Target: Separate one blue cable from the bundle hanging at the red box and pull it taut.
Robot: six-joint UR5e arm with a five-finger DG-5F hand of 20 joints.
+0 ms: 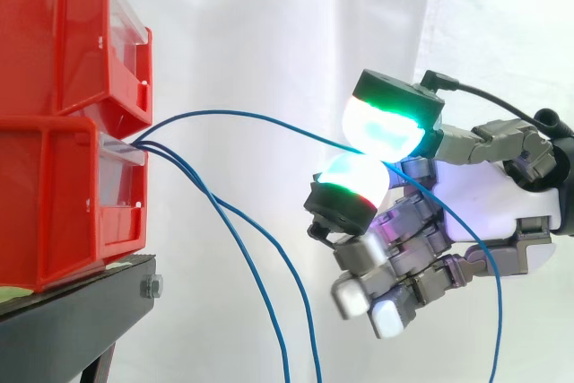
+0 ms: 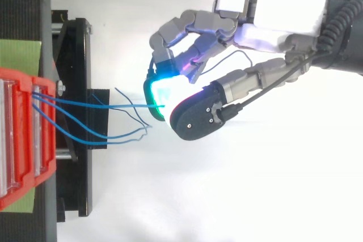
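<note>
White curtain (image 1: 269,6) behind; my hand (image 1: 502,195) pinches one blue cable (image 1: 242,117), which arcs away to the red box (image 1: 54,195).

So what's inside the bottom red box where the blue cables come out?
You can see just the blue cables going in at the top front of the red box. Its red wall covers where they end and anything else inside.

Two red plastic bins (image 1: 54,204) are stacked at nine o'clock. Three thin blue cables (image 1: 233,113) run out from them. One black metal stand (image 1: 63,320) sits at seven o'clock, and one robot hand (image 1: 502,199) at three.
</note>
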